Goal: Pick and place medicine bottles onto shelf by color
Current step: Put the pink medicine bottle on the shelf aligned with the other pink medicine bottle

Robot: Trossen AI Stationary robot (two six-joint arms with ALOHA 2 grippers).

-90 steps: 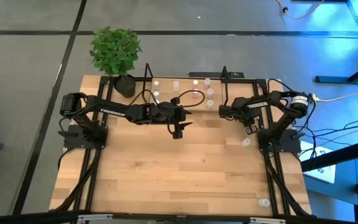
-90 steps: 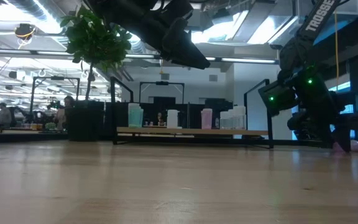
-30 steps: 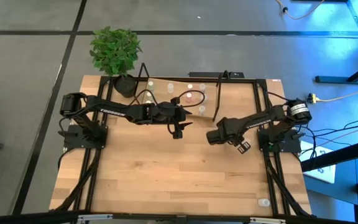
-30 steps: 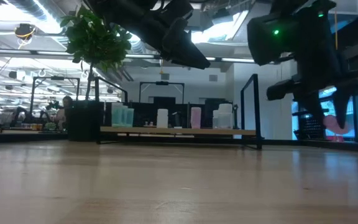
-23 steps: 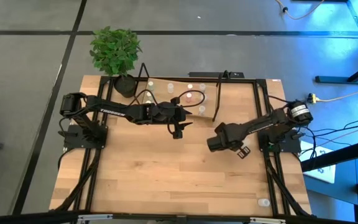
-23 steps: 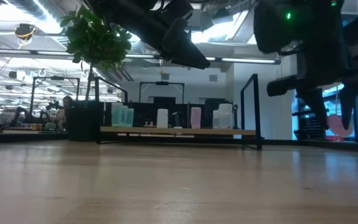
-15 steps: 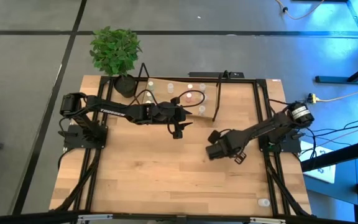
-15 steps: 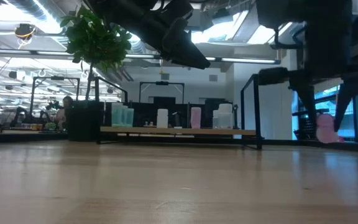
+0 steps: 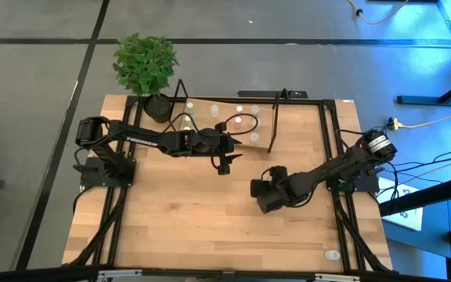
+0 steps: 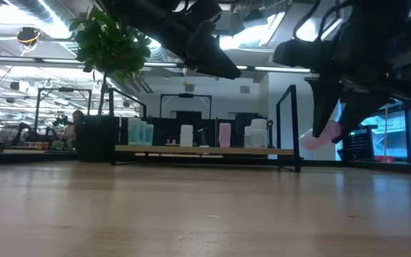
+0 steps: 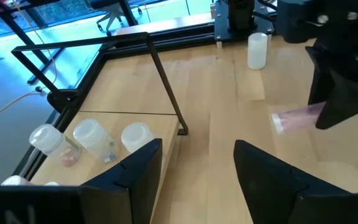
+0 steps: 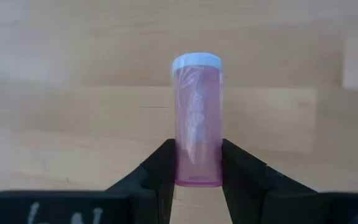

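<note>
Now, left to right:
Left gripper (image 9: 227, 162): hangs above the desk just in front of the shelf, fingers parted, nothing between them.
Shelf (image 9: 276, 119): along the desk's far edge, several medicine bottles (image 9: 239, 120) standing on it.
Right gripper (image 12: 197, 165): over the middle of the desk, toward the right edge, clear of the surface.
Pink bottle (image 12: 196, 119): pinched at its base between the right gripper's fingers, white cap pointing away from the wrist.
Loose bottle (image 9: 332, 254): near the desk's front right corner.

Potted plant (image 9: 146, 66) — table (image 9: 178, 219) corner
</note>
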